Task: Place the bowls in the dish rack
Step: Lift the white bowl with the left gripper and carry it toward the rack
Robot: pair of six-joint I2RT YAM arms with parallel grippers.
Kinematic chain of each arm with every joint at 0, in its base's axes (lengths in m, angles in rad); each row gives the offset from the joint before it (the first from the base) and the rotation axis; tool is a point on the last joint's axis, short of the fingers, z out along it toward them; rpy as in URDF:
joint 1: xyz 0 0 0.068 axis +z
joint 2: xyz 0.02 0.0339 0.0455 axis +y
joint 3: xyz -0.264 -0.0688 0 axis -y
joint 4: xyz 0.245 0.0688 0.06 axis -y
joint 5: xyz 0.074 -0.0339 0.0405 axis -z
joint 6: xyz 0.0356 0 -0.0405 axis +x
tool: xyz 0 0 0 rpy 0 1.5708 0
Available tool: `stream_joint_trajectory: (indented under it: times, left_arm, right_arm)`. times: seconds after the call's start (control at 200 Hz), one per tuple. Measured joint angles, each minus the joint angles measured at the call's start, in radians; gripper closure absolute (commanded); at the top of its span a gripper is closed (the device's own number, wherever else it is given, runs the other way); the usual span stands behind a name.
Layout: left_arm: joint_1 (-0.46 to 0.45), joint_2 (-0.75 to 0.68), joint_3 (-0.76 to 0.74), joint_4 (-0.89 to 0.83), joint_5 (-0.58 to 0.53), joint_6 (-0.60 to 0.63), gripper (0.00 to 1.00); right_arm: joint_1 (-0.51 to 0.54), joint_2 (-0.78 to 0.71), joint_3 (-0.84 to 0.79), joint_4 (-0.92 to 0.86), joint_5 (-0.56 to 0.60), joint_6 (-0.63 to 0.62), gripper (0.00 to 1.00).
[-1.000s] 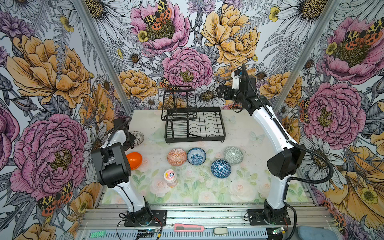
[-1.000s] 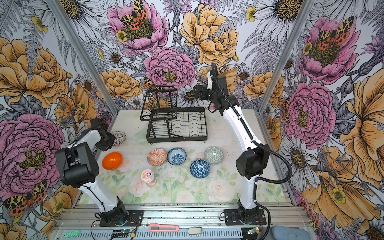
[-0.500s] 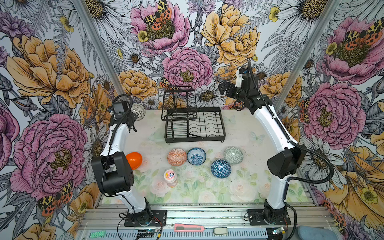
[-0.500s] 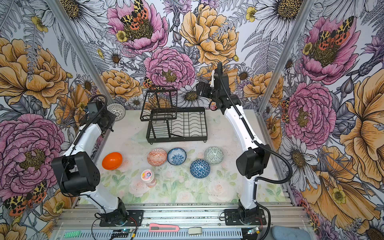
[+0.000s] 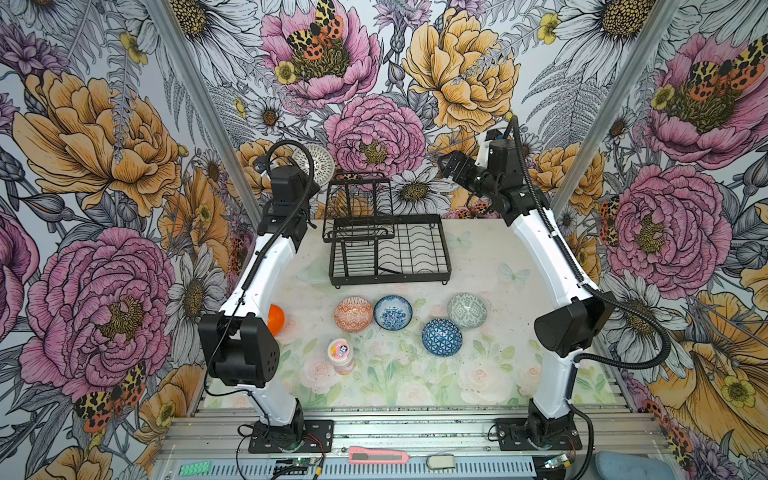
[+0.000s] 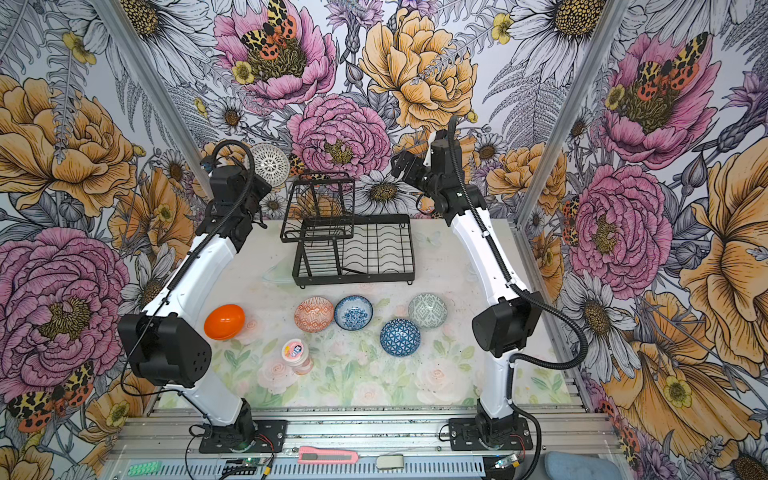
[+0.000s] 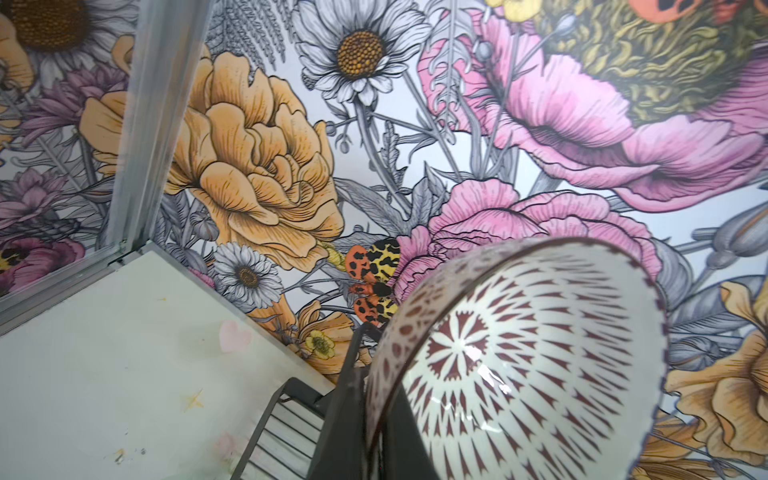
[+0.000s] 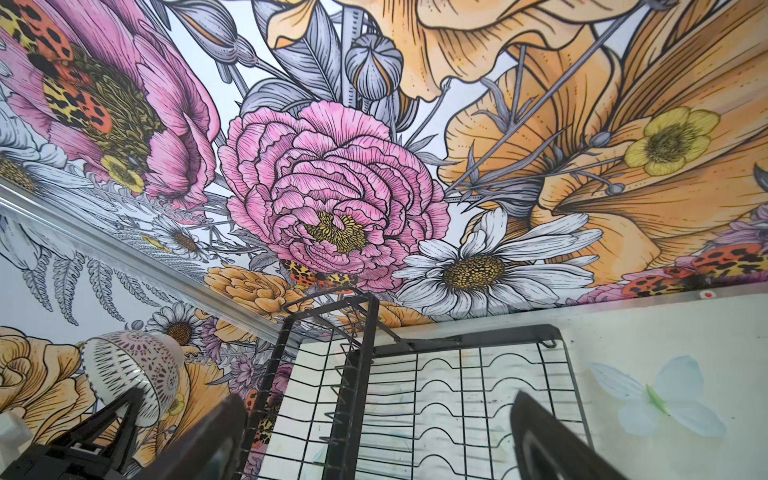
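High in the upper frame, left gripper [image 8: 129, 409] clamps a white maroon-patterned bowl [image 7: 519, 365], apparently by its rim, right gripper [image 5: 452, 164] agape; pale floral tabletop [image 5: 478, 257], flower-papered walls [image 5: 104, 137].

You're looking at a white bowl with maroon dashes [image 7: 519, 365], a black wire rack [image 5: 390, 276], then an orange geometric bowl [image 5: 353, 313], a white-and-blue floral bowl [image 5: 392, 312], a dark blue triangle-patterned bowl [image 5: 441, 337], a grey-green geometric bowl [image 5: 466, 311] and your plain glossy orange bowl [image 6: 224, 322].
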Motion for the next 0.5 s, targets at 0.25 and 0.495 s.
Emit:
stream_joint_trajectory:
  times: [0.25,0.495]
  left_arm:
    - [-0.154,0.048,0.018,0.166,-0.012,0.108,1.00]
    - [-0.300,0.128,0.021,0.249,-0.011,0.180,1.00]
  right_arm:
    - [0.014,0.000,0.005,0.000,0.001,-0.024,0.05]
    - [0.042,0.000,0.005,0.000,-0.011,-0.074,0.14]
